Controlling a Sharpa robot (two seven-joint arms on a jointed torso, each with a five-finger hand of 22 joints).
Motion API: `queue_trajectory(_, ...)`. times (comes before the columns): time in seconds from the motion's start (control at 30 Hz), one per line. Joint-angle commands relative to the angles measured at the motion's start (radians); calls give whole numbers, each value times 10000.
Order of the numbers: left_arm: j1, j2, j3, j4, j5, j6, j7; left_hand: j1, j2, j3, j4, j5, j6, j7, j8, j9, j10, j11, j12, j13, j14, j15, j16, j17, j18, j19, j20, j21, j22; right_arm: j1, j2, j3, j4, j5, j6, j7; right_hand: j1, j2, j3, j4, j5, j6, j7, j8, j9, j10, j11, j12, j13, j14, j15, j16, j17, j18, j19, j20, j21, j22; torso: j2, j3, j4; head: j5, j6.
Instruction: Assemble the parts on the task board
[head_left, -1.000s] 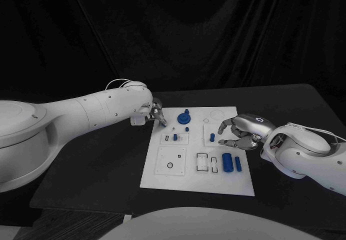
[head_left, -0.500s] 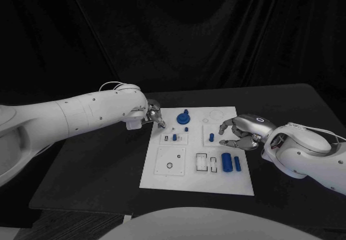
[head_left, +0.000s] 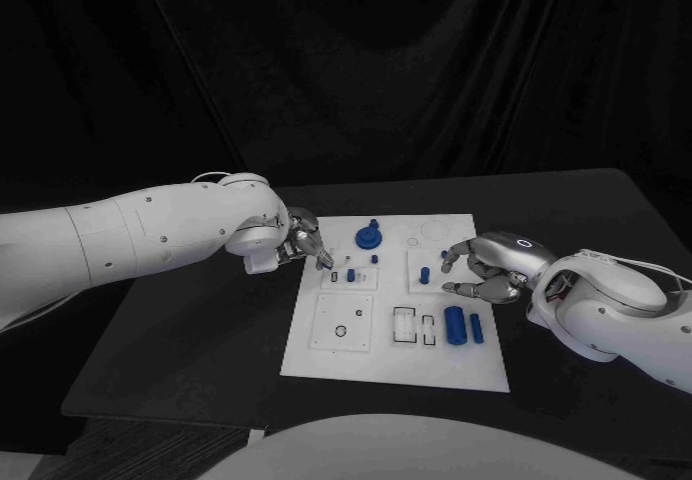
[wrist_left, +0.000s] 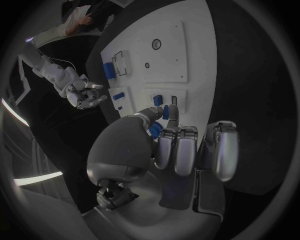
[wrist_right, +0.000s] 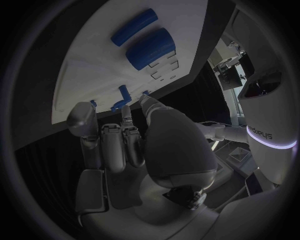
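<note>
You can see the left hand (head_left: 303, 243) at the far left edge of the board (head_left: 378, 345), fingers bent, holding a small blue piece. The right hand (head_left: 488, 266) hovers over the board's right side, fingers apart. Blue parts (head_left: 462, 325) lie there.

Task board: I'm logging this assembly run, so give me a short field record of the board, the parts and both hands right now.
board: white task board in the middle of the black table
large parts: two blue cylinders lying side by side, nearer the right hand
round part: blue disc with a knob at the far edge
left hand: over the board's far left corner, fingertips by the small blue pieces
right hand: over the board's right edge, fingers curled; it holds nothing
</note>
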Motion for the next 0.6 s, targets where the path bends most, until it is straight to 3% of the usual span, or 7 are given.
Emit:
queue_trajectory(0.03,15,-63,6,68,398,-126,-173,11,156,1741,-297,1050,464,-339,165,92,1097,-95,139,2649,1143,-96,102,2645,211,258,-30,-177,2308,-48,-10,5,10,-24,40,-176,124,49,-138,-17,201,36,59,159,-124,57,7,43,1930,425,4,-110,1846,-20,-103,38,-251,1211,-18,15,-7,12,0)
queue_trajectory(0.17,-54,-38,4,0,72,-286,7,7,165,1766,-312,1027,453,-331,137,75,1097,-90,139,2649,1143,-92,102,2645,214,248,-29,-191,2304,-79,-15,5,8,-24,25,-168,124,49,-138,-17,201,36,59,159,-124,57,7,43,1930,425,4,-110,1846,-20,-103,38,-251,1211,-54,33,0,30,0)
queue_trajectory(0.4,-281,130,3,-182,-465,-502,230,4,166,1770,-316,1015,451,-328,130,71,1097,-87,139,2649,1143,-90,102,2645,210,256,-28,-177,2309,-117,-32,5,24,-24,10,-159,139,50,-136,-24,223,40,58,162,-126,54,6,41,1927,422,4,-113,1842,-18,-108,38,-263,1209,-85,23,39,-57,0)
queue_trajectory(0.6,-417,246,1,-281,-571,-609,327,-3,166,1772,-319,993,450,-325,121,65,1097,-84,139,2649,1143,-88,102,2645,212,252,-27,-183,2307,-131,-38,5,30,-24,12,-158,139,50,-136,-24,223,40,58,162,-126,54,6,41,1927,422,4,-113,1842,-18,-108,38,-263,1209,-99,11,25,-43,0)
